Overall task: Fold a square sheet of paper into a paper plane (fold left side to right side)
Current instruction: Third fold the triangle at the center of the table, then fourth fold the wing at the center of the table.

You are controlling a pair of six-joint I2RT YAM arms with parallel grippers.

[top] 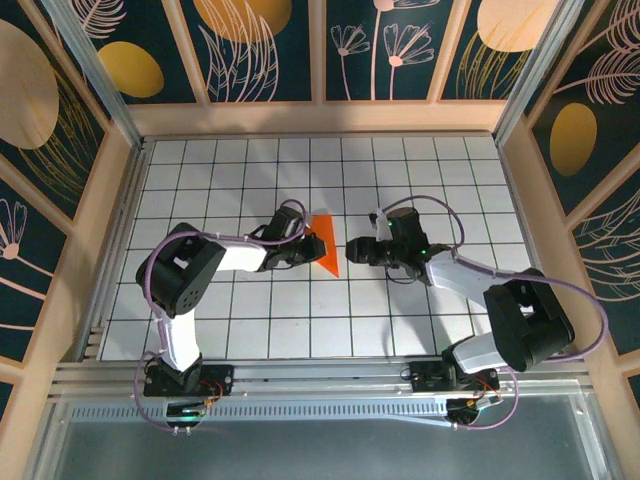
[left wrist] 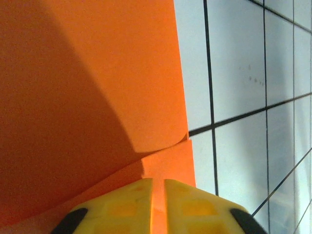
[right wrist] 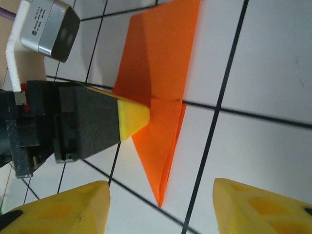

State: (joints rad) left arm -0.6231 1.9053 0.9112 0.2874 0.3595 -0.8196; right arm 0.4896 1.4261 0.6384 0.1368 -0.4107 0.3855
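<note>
Orange paper (top: 328, 240) likely wants its 9 o'clock layer carried across to 3 o'clock, edges matched, before any crease is pressed. The left hand (top: 310, 246) is all but closed with its tips on that edge, though a pinch cannot be told, and the right hand (right wrist: 158, 195) stands wide open and empty at 3 o'clock. Mid-worktop (top: 250, 180), the paper is a creased wedge pointing to 6 o'clock, one layer curling up.
</note>
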